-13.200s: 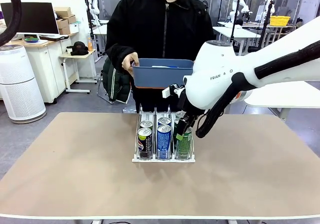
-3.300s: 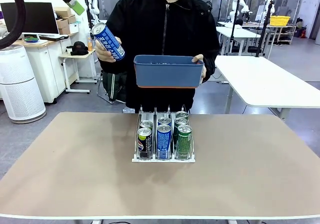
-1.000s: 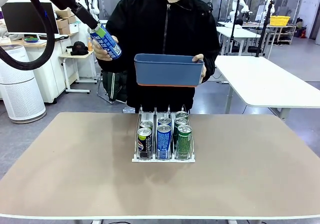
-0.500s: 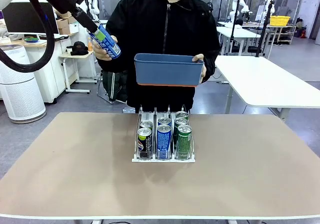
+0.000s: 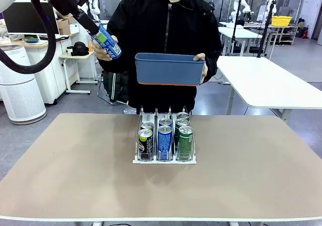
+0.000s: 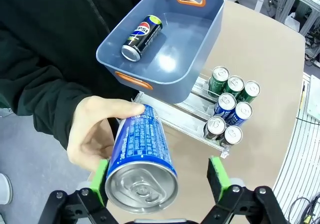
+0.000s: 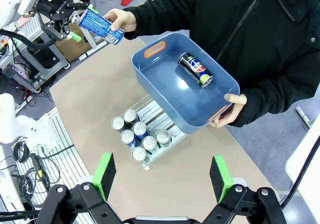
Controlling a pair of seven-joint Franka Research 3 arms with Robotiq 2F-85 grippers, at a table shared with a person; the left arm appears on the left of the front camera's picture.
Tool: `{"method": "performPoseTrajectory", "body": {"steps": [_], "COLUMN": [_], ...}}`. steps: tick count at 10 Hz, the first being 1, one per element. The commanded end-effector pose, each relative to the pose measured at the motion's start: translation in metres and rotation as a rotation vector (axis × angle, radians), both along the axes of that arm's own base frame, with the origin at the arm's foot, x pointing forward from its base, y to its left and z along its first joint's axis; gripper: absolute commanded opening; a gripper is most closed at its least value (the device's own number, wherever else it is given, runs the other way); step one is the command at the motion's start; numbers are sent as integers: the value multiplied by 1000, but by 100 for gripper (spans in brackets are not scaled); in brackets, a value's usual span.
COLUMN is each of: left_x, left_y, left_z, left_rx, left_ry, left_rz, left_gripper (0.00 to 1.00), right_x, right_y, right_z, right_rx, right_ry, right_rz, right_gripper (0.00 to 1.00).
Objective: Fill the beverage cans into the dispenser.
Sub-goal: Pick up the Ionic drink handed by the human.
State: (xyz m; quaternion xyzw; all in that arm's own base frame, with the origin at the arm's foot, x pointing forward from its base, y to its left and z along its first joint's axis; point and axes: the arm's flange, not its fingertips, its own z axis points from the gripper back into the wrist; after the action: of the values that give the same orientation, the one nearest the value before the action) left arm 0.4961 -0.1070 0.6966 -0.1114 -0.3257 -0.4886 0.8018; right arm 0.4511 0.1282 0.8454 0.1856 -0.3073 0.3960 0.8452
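1. Left gripper (image 6: 160, 179) gapes around the blue-and-white can (image 5: 108, 44), which the person's hand (image 6: 90, 131) holds (not yet clamped), at 10 o'clock from the dispenser (image 5: 164, 160).
2. Right gripper (image 7: 162, 176) hangs wide open, empty.
3. Seven cans (image 5: 164, 141) fill the wire-railed lanes (image 6: 172, 118); this one and a dark can (image 6: 142, 32) in the smooth blue bin (image 6: 200, 54) remain.
4. Slim glossy aluminium cylinders, likely slippery.

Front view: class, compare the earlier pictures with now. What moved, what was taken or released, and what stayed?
The right gripper left the green can in the dispenser and withdrew. The person's hand raised a blue-and-white can; the left gripper came to it, open astride its top. The blue bin and other cans stayed.
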Motion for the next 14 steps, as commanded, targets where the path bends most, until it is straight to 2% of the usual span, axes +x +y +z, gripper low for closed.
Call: {"method": "performPoseTrajectory", "body": {"steps": [1, 8, 13, 14], "left_x": [4, 11, 9, 7], "left_y": [-1, 0, -3, -2], "left_z": [-1, -2, -1, 0], "left_rx": [16, 7, 2, 15], "left_ry": [-3, -33, -18, -31], "left_rz": [9, 9, 5, 34], "left_gripper": [100, 100, 100, 80], "right_x": [-1, -1, -1, -1], "right_y": [0, 0, 0, 0], "right_z": [0, 0, 0, 0], "right_rx": [-2, -2, -2, -2], "right_ry": [3, 3, 3, 3], "right_rz": [2, 2, 2, 2], "right_gripper": [100, 100, 100, 100]}}
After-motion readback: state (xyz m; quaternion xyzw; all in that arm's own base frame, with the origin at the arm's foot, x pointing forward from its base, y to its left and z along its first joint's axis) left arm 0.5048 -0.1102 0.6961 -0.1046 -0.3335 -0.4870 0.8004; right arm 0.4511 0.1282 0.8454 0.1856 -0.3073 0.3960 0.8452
